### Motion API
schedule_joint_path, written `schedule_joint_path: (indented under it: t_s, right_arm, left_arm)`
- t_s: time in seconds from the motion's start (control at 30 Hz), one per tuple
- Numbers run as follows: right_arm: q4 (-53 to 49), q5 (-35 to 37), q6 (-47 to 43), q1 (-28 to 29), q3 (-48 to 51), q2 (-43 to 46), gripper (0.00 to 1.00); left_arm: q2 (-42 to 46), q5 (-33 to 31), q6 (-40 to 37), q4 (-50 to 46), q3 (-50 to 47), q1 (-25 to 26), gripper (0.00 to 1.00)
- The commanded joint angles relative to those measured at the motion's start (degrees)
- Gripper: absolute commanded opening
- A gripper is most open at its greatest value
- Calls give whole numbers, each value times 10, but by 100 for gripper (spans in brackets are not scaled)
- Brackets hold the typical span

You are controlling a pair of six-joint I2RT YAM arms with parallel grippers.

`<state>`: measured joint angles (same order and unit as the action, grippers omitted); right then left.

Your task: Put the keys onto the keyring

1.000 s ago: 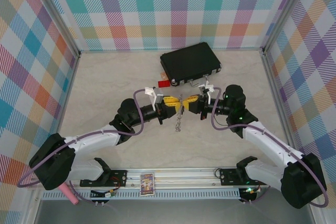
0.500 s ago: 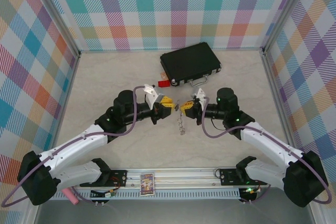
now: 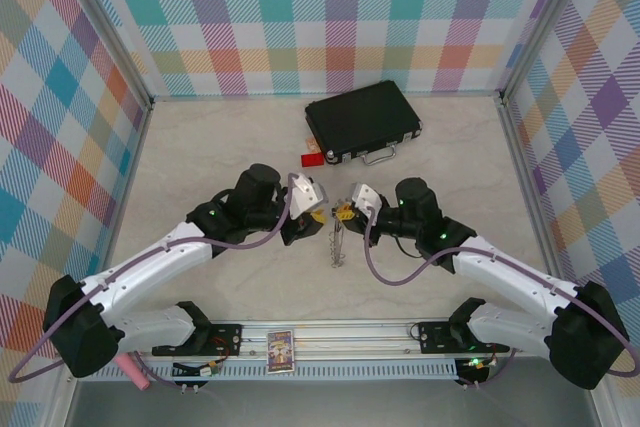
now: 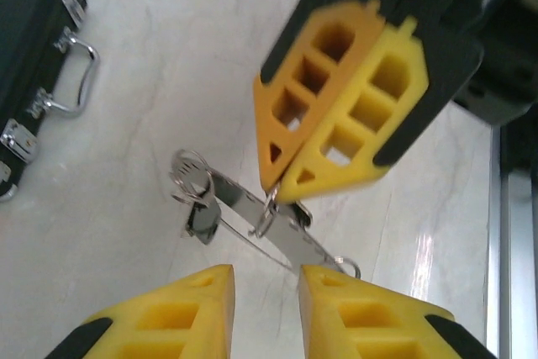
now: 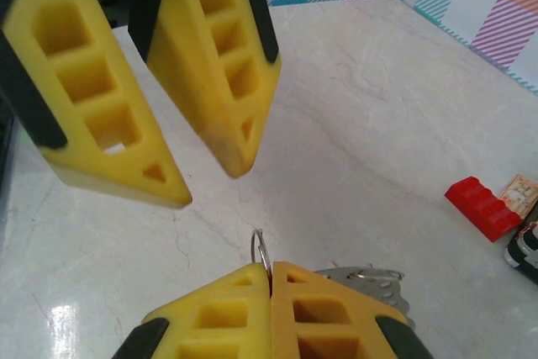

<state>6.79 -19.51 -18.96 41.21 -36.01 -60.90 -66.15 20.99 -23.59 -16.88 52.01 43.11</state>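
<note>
My right gripper (image 5: 270, 273) had its jaws pressed together on the thin keyring (image 5: 260, 250), pinching only a sliver of wire. My left gripper (image 4: 266, 275) held nothing, its jaws parted just short of the ring. The keys (image 4: 244, 208) hung beneath it, above the desk (image 4: 151, 81); I could not tell whether they were threaded. I judged the pinch shallow: a nudge from the left fingers could twist the ring free and drop everything.
</note>
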Motion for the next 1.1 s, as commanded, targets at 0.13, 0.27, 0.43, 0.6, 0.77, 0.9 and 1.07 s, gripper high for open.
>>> schedule_joint_path:
  t_s: [0.13,0.27,0.43,0.6,0.77,0.9,1.07]
  right_arm:
    - [42,62,-60,32,8,8,0]
    - [55,76,-72,48,13,11,0]
    - [68,76,-75,60,21,24,0]
    - [80,76,-80,74,25,29,0]
    - [84,81,-86,84,24,22,0]
    - [85,82,-86,85,25,22,0]
    - [85,81,-88,86,27,22,0]
  left_arm:
    - [28,-22,-86,26,-29,10,24]
    - [43,-23,-109,43,-53,14,24]
    - [56,-33,-120,60,-65,15,25]
    - [56,-29,-122,65,-66,16,25]
    - [45,-16,-120,65,-58,18,25]
    - [35,-7,-117,64,-49,20,22]
    - [26,-8,-118,66,-44,21,19]
